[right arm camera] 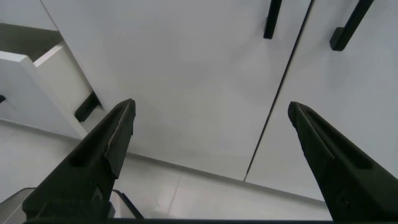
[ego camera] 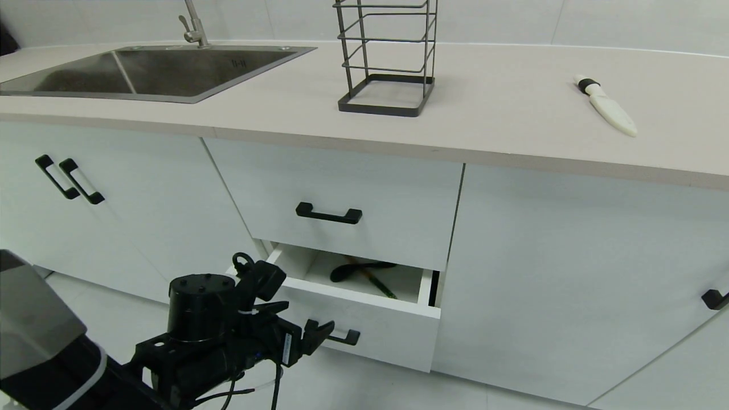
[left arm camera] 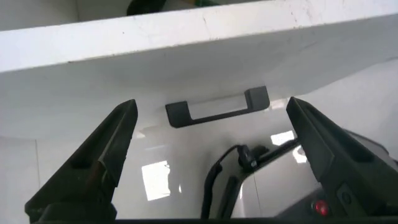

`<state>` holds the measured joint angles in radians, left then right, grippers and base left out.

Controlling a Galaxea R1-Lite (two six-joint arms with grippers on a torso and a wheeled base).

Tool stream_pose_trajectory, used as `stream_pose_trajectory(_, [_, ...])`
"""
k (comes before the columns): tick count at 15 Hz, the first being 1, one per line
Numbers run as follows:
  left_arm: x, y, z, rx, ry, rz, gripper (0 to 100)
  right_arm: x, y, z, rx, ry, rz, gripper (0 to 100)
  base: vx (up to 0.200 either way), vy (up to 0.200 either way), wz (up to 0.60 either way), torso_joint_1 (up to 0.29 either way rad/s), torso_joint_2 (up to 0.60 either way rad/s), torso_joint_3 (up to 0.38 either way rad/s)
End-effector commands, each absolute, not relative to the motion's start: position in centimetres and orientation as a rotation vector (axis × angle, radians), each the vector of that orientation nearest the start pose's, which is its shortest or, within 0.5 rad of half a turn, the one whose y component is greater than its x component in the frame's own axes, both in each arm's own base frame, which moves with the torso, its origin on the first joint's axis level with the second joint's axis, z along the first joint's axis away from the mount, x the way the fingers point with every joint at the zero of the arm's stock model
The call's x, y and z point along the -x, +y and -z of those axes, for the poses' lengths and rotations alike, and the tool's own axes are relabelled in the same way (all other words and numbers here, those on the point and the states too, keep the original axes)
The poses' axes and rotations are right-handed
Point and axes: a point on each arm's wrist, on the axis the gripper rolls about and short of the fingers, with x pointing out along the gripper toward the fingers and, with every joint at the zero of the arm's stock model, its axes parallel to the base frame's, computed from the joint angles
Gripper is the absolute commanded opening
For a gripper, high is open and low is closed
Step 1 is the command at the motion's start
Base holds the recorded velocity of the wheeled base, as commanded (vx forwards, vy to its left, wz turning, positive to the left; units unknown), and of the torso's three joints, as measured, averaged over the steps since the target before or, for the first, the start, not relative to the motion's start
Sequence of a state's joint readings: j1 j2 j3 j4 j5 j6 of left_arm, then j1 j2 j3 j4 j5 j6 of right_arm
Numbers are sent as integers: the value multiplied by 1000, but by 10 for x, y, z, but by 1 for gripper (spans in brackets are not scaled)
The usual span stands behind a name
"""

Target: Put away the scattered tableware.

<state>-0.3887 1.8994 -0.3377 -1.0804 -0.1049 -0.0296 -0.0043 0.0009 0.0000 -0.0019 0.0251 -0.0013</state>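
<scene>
Knife (ego camera: 606, 106) is lying on the counter (ego camera: 512, 114), well apart from the part-open lower drawer (ego camera: 364, 310), whose handle (ego camera: 348, 337) the left gripper (left arm camera: 210, 104) is facing with jaws wide, probably needing to centre squarely on the bar before closing; right gripper (right arm camera: 211, 109) jaws are gaping wide too.

this is looking like a kitchen: a steel sink (ego camera: 171, 65) and faucet (ego camera: 194, 28) are sitting in a pale countertop (ego camera: 501, 114), white cabinets (ego camera: 569, 273) and drawers (ego camera: 353, 188) are running below, a knife (ego camera: 609, 108) is lying on top.
</scene>
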Motion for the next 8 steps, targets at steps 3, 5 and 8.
stream_pose_trajectory(3, [-265, -107, -70, -26, 428, 468, 100, 23, 1, -76, 2, -3, -20, 100, 0, 0, 0, 0, 0, 0])
stream_pose_trajectory(5, [-274, -109, -75, -21, 391, 465, 100, 23, 1, -76, 2, -3, -20, 100, 0, 0, 0, 0, 0, 0])
stream_pose_trajectory(8, [-292, -113, -76, -8, 337, 463, 100, 23, 1, -76, 2, -3, -20, 100, 0, 0, 0, 0, 0, 0])
